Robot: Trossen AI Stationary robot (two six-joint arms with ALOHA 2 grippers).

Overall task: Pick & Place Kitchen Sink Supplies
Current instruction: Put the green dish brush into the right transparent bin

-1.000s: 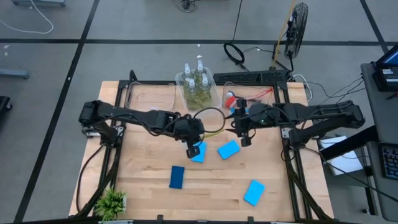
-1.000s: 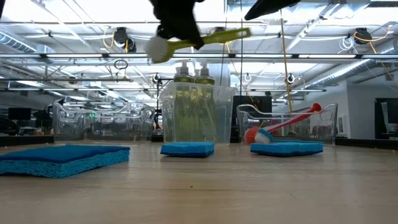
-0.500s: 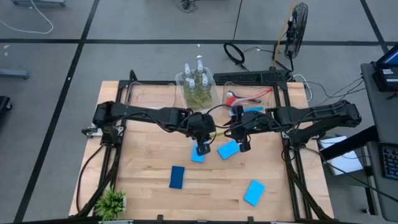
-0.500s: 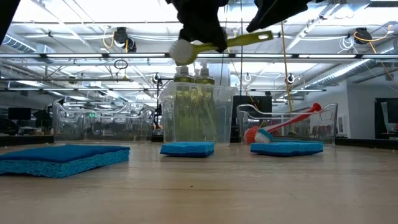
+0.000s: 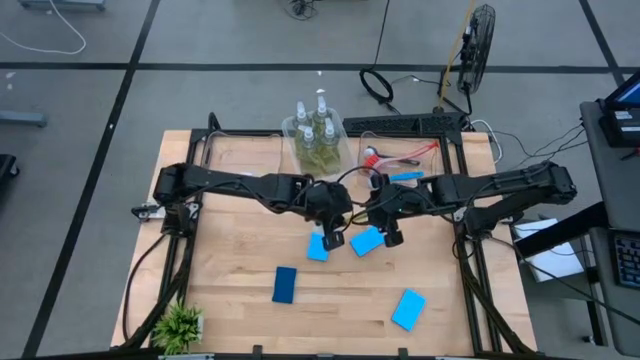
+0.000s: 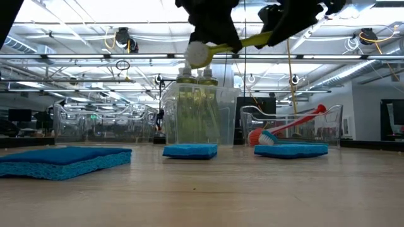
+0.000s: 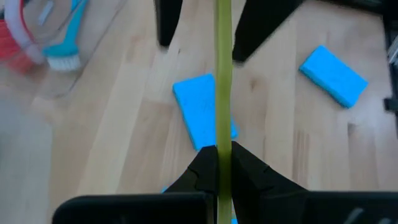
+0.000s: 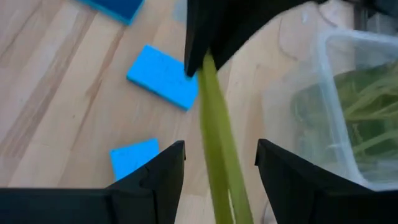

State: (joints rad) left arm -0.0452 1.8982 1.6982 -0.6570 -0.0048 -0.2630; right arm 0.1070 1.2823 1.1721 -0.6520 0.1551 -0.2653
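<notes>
- In the low view, both arms were cut off by the upper edge, but both grippers' fingers showed there.
- The green brush (image 6: 230, 44) had its handle's far end hidden behind the right arm's dark bulk.
- From above, that brush was almost wholly hidden under the 2 wrists.
- In the left wrist view, the brush handle ran out past both upper and lower edges, its head unseen.
- The red and blue brushes (image 7: 37, 43) were blurred and cut off at the corner.
- The bin of bottles (image 8: 354, 112) was blurred and cropped at the edge.
</notes>
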